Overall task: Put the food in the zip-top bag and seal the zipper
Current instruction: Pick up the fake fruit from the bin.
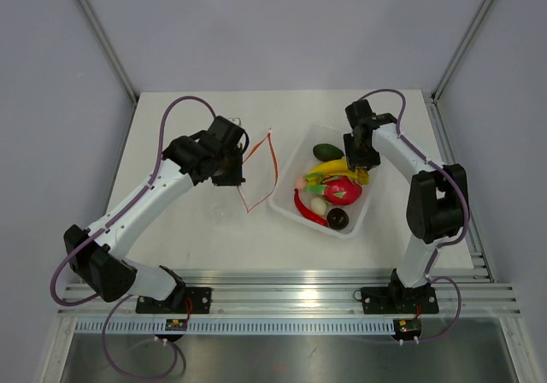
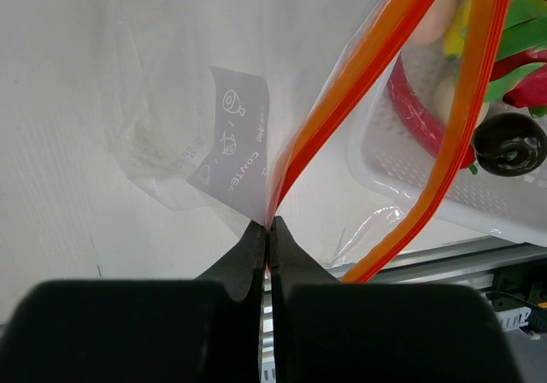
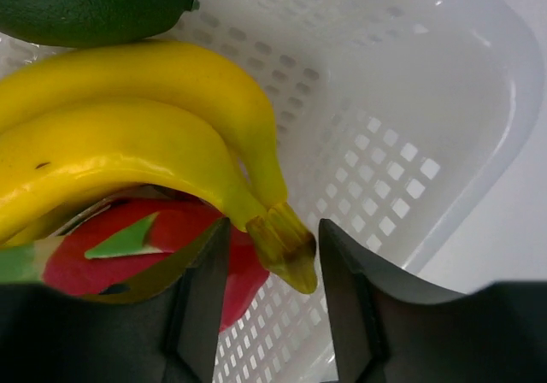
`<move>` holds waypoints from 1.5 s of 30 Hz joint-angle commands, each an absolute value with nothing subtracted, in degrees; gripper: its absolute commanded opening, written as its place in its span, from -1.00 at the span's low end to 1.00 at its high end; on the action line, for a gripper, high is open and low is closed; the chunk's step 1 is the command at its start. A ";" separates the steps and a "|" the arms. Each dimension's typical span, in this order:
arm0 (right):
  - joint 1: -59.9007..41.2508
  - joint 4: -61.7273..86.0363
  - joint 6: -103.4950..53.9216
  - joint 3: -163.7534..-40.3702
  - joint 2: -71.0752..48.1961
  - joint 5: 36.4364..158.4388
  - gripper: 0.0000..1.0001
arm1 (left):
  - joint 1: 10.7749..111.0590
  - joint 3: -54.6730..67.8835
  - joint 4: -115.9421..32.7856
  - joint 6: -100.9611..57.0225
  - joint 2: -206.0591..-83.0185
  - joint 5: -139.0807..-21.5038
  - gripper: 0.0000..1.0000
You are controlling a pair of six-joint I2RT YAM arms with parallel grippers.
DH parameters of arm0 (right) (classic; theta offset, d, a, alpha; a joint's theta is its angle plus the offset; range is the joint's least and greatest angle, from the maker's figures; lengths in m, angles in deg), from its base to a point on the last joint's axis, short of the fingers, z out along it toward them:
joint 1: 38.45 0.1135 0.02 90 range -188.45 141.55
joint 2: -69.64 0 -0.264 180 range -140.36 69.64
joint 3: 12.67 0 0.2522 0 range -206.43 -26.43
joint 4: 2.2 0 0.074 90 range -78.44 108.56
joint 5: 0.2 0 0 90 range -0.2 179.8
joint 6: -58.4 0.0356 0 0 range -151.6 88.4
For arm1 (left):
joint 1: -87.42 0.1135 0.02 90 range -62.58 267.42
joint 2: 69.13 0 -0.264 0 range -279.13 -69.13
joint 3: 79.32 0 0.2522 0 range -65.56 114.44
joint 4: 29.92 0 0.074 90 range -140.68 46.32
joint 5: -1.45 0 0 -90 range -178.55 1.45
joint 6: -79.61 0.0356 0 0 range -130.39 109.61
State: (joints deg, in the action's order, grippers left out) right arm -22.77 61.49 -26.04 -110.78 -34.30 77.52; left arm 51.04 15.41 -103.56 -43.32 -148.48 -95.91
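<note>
site: robot lab | cues: aluminium rail base; plain grey walls

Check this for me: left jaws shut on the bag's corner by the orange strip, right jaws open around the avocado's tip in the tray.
Two things are wrong: the right jaws stand open around the stem end of the banana, not the avocado, which lies beyond it in the tray. The right wrist view shows it. And the left jaws are shut on the middle of one side of the bag's mouth, not its corner.

Bright even light, soft faint shadows; top view sharp, wrist views blurred close up.
</note>
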 commanded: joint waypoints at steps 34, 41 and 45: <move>-22.98 62.44 -22.29 -110.18 -25.66 76.00 -0.82 | 50.85 18.37 -102.21 -42.91 -148.14 -94.18 -1.00; -20.35 64.55 -22.19 -113.96 -16.67 68.63 -1.00 | 50.85 25.04 -105.64 -43.70 -152.98 -93.21 -1.00; -14.47 64.74 -24.74 -115.20 -14.30 51.89 -1.00 | 50.94 29.35 -108.27 -42.38 -155.96 -90.49 -1.00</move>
State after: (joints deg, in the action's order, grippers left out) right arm -18.57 64.42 -22.94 -112.88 -16.35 66.07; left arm 51.04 25.00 -106.51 -43.30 -154.49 -93.44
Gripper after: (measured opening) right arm 0.373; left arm 0.008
